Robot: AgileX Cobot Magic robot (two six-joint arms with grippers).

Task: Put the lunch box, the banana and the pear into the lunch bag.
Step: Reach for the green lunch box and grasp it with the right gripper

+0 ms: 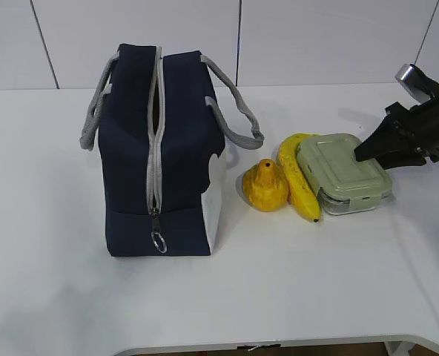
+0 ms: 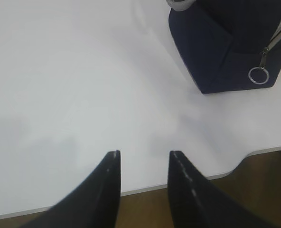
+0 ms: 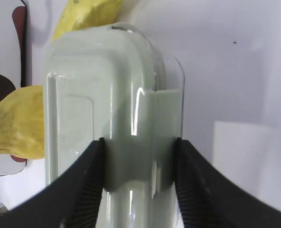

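Black right tool (image 3: 139, 156) flanks lunch box (image 3: 107, 104) clip.

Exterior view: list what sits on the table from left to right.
lunch bag → pear → banana → lunch box → right gripper, at the box's right end.
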